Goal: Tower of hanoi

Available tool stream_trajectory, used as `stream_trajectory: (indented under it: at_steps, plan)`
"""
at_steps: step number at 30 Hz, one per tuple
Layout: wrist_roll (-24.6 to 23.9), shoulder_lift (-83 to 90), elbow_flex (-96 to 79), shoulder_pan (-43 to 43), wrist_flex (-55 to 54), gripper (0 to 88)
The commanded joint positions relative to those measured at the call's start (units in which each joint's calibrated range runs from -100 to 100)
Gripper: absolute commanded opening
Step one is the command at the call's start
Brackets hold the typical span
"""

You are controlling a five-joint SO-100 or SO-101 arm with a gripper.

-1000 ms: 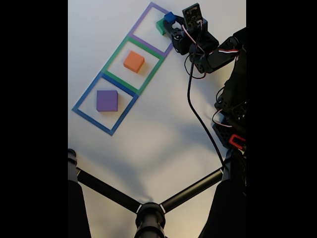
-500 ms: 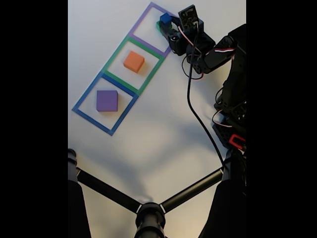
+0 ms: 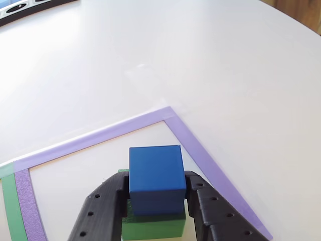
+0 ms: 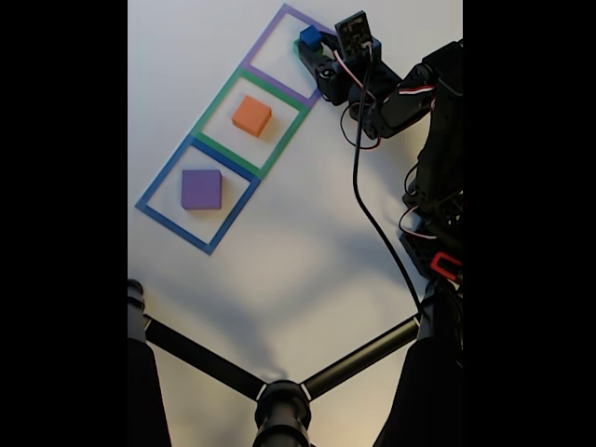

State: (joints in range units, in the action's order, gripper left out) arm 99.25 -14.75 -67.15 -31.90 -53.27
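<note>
Other view shows the black gripper [image 3: 156, 201] closed on the blue cube [image 3: 155, 175], one finger [image 3: 100, 211] on each side of it. The blue cube sits on top of a green block [image 3: 153, 227]. Both are inside the purple tape square [image 3: 100, 135] on the white table [image 3: 150, 55]. In the fixed view, the gripper [image 4: 312, 48] is at the top purple square [image 4: 270, 28]. An orange block [image 4: 251, 115] lies in the green square [image 4: 216, 101] below it. A purple block [image 4: 201, 189] lies in the blue square [image 4: 158, 182].
</note>
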Motion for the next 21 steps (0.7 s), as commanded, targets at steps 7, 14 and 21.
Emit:
stream_trajectory:
  at_steps: [7, 14, 21]
  plan:
    - [0.8, 1.9, 0.9, -1.5, -0.9, 21.4]
    - [0.8, 11.9, 0.2, -1.5, 7.4, 25.5]
    - [0.8, 31.0, 3.7, -1.4, 31.1, 26.2]
